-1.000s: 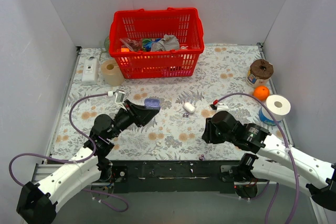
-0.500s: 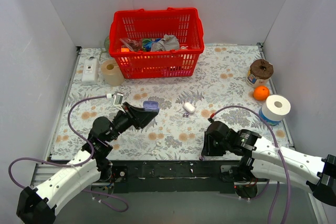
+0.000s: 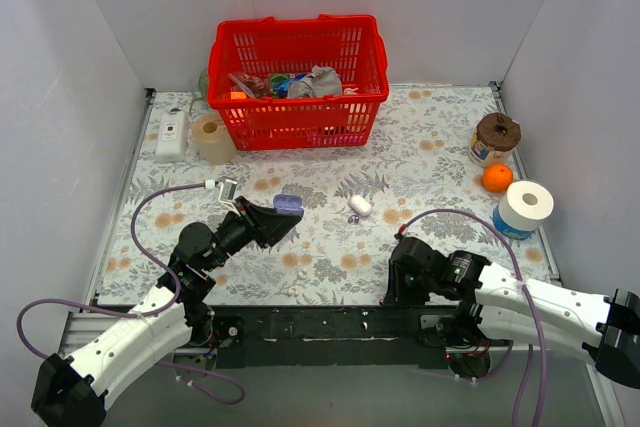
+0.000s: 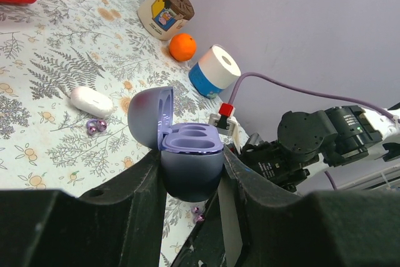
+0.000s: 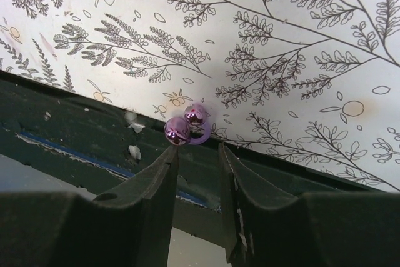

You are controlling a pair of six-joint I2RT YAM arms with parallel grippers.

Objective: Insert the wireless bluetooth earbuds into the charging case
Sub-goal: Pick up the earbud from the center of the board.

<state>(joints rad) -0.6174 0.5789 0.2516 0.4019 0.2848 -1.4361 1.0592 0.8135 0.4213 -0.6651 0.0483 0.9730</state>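
Clearly, the left pincer (image 4: 194, 176) is clenched on the small glossy lavender-blue hinged charging case (image 4: 180, 148). It grips the rounded lower shell from both sides and holds it off the floral-patterned table (image 3: 440, 147), at centre-left of the top view. The lid stands open, showing two moulded hollows inside. One tiny shiny purple earbud (image 5: 186, 126) lies at the near edge of the table, right where the patterned surface meets the dark rail (image 5: 75, 148), at lower centre of the top view. The right pincer (image 5: 197, 151) hovers over it, released, its two fingers apart with nothing between them and their tips just short of the bud. The second purple earbud (image 4: 95, 127) lies mid-table, just beside a white pill-shaped capsule (image 4: 90, 101) and well apart from both pincers. A red plastic basket (image 3: 300, 127) holding assorted items stands at the top centre of the top view.
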